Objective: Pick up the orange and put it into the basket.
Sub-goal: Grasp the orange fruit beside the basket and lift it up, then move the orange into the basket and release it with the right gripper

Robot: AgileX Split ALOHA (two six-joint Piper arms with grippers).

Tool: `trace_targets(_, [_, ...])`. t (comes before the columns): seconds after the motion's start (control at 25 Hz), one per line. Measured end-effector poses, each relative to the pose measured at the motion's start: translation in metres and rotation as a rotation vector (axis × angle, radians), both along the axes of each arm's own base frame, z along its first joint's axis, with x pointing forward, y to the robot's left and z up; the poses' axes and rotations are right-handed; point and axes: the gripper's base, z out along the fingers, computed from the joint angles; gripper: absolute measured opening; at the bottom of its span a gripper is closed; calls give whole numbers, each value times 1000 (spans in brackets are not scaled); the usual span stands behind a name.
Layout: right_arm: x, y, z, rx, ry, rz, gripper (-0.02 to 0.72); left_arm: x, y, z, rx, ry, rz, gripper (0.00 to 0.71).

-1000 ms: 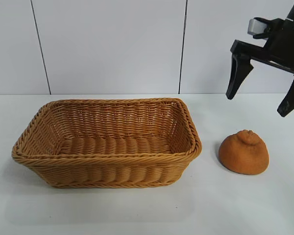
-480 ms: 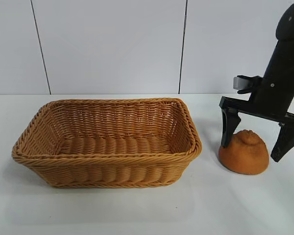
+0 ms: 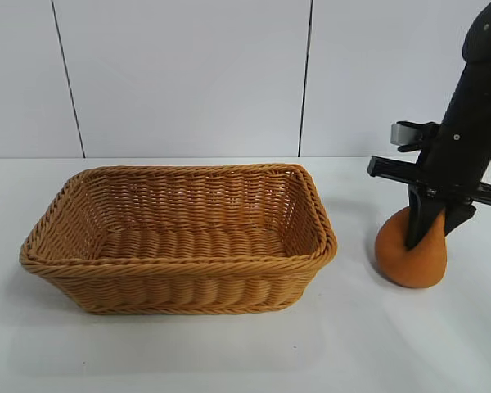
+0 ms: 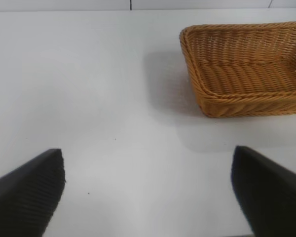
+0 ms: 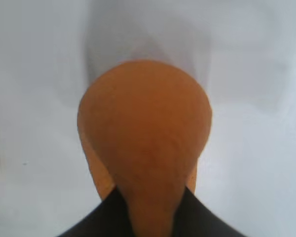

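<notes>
Right claw (image 3: 426, 230) pinches the orange (image 3: 409, 260) at its top; it squashes to a teardrop, so it looks soft, light. Basket (image 3: 180, 237) beside, left.

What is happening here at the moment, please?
The right gripper has closed on the orange, squeezing its top to a narrow neck; the fruit sits on the white table, to the right of the basket in the exterior view. The basket holds nothing. The left gripper hangs open over bare table, off to one side of the basket, taking no part.
</notes>
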Motion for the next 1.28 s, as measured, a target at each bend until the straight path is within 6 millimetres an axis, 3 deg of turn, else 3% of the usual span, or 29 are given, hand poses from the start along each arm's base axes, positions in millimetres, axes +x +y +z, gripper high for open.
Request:
trace_targets(0.44, [-25,-1,117,45,-271,-1,43,0,0,0,0,0,0,651])
trace_targets(0.6, [-35,3,143,100,-340,7,43,0,0,0,0,0,0,651])
trace_targets(0.72, [-39,11,151,141,-367,45,43,0,0,0,0,0,0,651])
trace_targets(0.84, [-43,33,152,155,-379,106,43,0,0,0,0,0,0,651])
trace_targets(1.28, [-76,152,156,262,-511,324,43,0,0,0,0,0,0,651])
